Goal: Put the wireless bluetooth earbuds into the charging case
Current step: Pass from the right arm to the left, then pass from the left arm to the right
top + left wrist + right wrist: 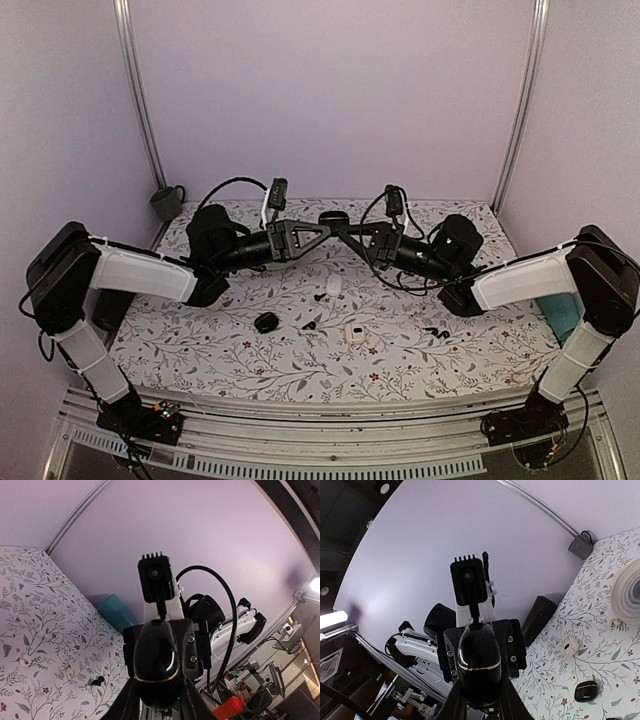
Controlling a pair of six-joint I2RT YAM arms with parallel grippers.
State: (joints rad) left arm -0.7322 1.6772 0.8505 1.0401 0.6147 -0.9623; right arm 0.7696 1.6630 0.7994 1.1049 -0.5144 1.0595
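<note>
Status: left gripper (322, 223) and right gripper (345, 225) both clamped on glossy black oval charging case (333, 217), held aloft | tiny black earbuds (435, 331) lying on floral-print table (200, 350)

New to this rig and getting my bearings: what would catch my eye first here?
The left gripper and right gripper meet nose to nose in the air over the table's far middle, both seemingly gripping one glossy black oval case. Nearer the arm bases, on the floral tablecloth, lie two small white cases and tiny black earbuds.
</note>
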